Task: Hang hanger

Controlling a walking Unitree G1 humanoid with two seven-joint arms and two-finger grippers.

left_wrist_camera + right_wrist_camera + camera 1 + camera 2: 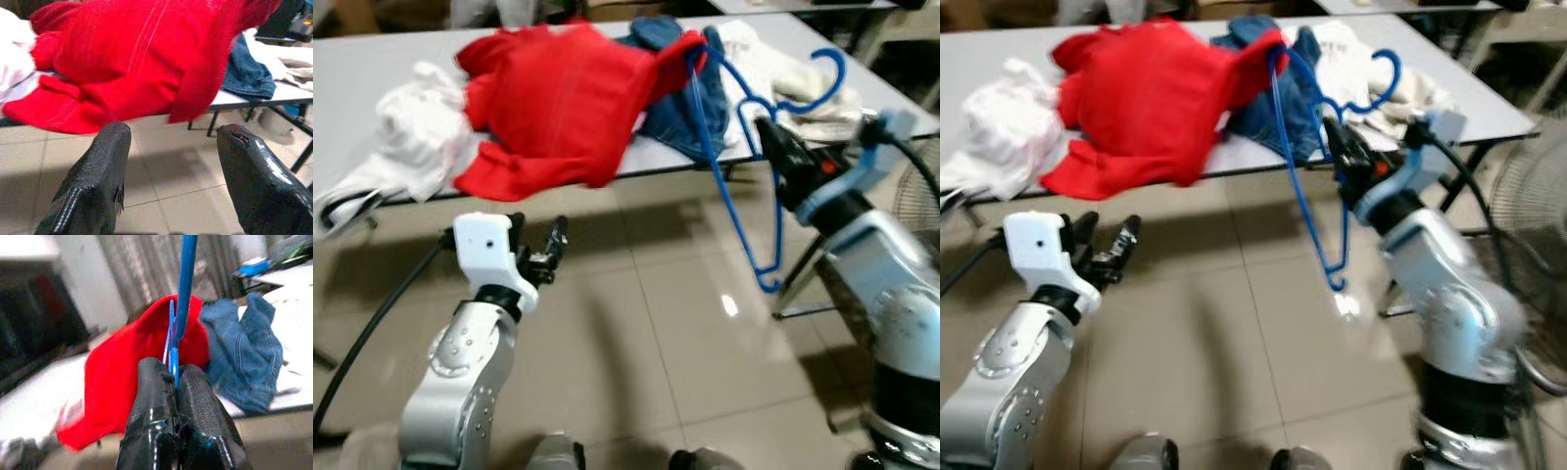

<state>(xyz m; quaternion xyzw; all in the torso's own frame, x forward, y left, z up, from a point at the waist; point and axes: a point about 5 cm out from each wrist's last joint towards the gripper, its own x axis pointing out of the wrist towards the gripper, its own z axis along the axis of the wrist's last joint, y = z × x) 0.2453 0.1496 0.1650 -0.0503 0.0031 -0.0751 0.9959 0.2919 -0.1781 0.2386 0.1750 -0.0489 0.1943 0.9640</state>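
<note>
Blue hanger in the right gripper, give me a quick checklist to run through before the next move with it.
1. Grip: right gripper jaws shut on the blue hanger, wire pinched between them. Ok.
2. Hanger free of clothes: one end is inside the red sweatshirt, which lifts with it. Not ok.
3. Sweatshirt off the table: most of it lies there beside the jeans and white clothes. Not ok.
4. Left gripper: jaws open, in front of the table, holding nothing, free to help. Ok.
5. Rail or hook to hang on: cannot tell.
</note>
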